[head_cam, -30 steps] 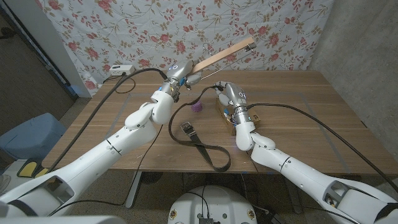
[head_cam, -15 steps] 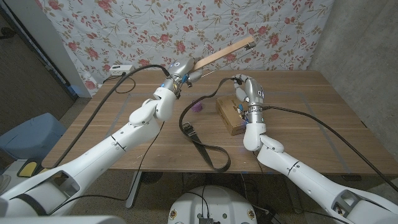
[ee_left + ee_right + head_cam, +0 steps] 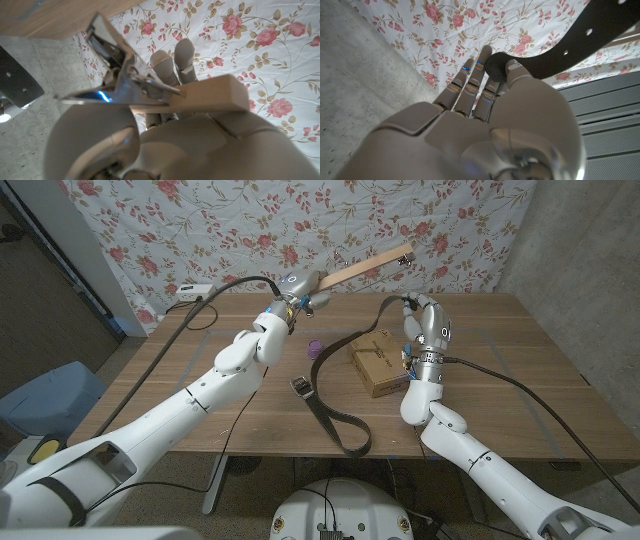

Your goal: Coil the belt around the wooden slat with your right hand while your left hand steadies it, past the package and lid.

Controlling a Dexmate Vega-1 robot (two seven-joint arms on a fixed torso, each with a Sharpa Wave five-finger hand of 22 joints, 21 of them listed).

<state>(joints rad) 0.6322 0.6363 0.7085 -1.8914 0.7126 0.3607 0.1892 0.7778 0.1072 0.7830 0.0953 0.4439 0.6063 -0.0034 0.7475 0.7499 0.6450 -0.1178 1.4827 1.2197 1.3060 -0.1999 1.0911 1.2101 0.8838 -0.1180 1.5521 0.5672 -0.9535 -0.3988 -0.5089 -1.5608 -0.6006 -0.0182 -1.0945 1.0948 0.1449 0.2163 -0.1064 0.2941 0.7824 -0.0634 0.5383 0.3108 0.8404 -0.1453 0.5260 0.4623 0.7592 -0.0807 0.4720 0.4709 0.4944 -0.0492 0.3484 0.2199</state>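
Left hand (image 3: 300, 288): raised above the table's far left part, fingers closed round the lower end of the wooden slat (image 3: 370, 264); in the left wrist view the hand (image 3: 165, 135) shows the slat (image 3: 210, 95) crossing its palm, fingers (image 3: 172, 62) curled behind it, a metal clip (image 3: 125, 80) at the slat's near end.
Wooden slat: tilted, rising from the left hand toward the floral backdrop (image 3: 250, 220), its free end high and to the right.
Right hand (image 3: 428, 325): lifted upright over the table's far right part, pinching the belt (image 3: 335, 415) near its tip.
Belt at the fingers: in the right wrist view the black strap (image 3: 580, 35), punched with holes, runs across to the right hand (image 3: 485, 125); its rounded end lies between thumb and fingertips (image 3: 485, 55), the other fingers extended close together.
Belt, remainder: arcs down from the right hand to the wooden table (image 3: 500, 370), buckle (image 3: 300, 386) lying flat, a loop near the front edge.
Package (image 3: 380, 362): a brown box on the table, just beside the right forearm.
Lid (image 3: 316, 347): small, purple, between left arm and package.
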